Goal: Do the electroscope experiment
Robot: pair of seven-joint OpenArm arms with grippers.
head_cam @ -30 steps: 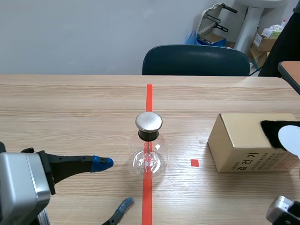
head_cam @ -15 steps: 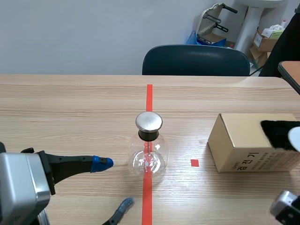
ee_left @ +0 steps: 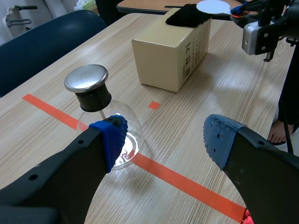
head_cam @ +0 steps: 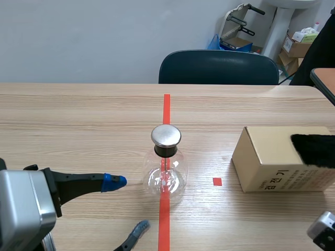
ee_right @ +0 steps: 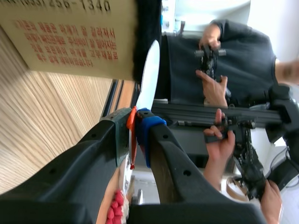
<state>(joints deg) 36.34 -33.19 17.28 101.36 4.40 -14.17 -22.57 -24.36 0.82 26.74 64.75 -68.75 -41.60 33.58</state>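
Pale wooden table (head_cam: pixel 78 120) ran away from me toward a grey wall, and the electroscope (head_cam: pixel 166 167) stood upright at its middle, a round glass flask with a black neck and a flat metal cap (head_cam: pixel 166 135), set on the orange tape line (head_cam: pixel 166 110). Beyond the electroscope, past the far edge, stood a dark blue chair (head_cam: pixel 219 67). To the right of the electroscope, well apart from it, lay a cardboard box (head_cam: pixel 272 157) with a black fur cloth (head_cam: pixel 314 149) draped on its top at the end farther from the flask; a small orange square (head_cam: pixel 217 181) marked the wood between flask and box. My left gripper (ee_left: pixel 163 135) hung low on the left of the electroscope with its jaws wide apart and nothing between them, one blue pad near the glass but not touching it. My right gripper (ee_right: pixel 135 119) was out past the box, on the side away from the electroscope, its jaws clamped on the thin orange stem of a white disc (ee_right: pixel 148 74), which rose edge-on just beside the fur. Behind that disc a person's hand (ee_right: pixel 212 91) gripped a black handle.
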